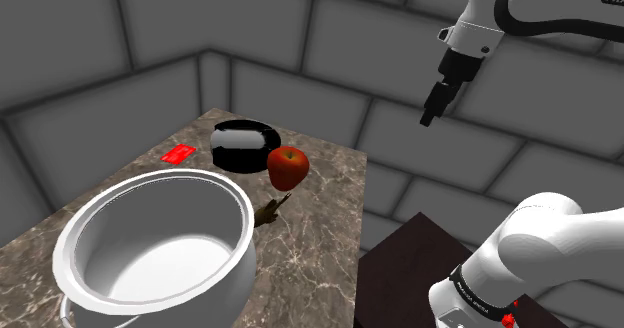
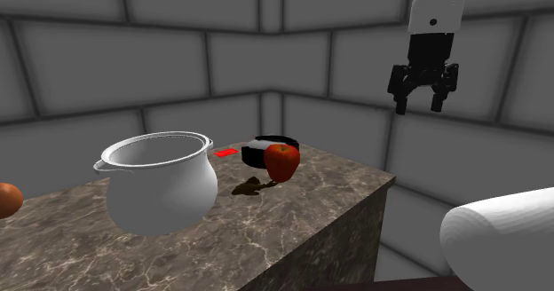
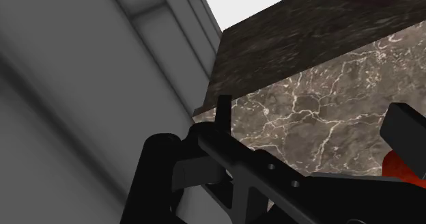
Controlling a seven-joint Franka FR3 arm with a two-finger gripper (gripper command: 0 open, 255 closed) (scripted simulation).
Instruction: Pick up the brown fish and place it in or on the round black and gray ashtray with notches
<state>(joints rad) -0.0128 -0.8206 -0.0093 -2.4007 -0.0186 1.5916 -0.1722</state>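
High in the air off to one side of the marble counter (image 2: 306, 211), the gripper (image 2: 423, 92) hangs with its two black fingers spread apart and nothing between them. The second exterior view shows that gap plainly, whereas the shoulder view catches the hand edge-on. The wrist view looks across veined marble and the grey wall, with a red patch (image 3: 398, 166) too cut off to name.

The brown fish (image 2: 249, 188) lies on the counter just beside the red apple (image 2: 282, 161), between it and the white pot (image 2: 160, 184). In the shoulder view the pot's rim hides part of the fish. Behind the apple sits the round ashtray (image 1: 243, 143), its dark hollow visible from the shoulder camera. That view also looks down into the pot's plain white interior. A red card (image 1: 178, 155) lies near the ashtray. An orange fruit (image 2: 7, 199) appears at the second exterior view's left edge.
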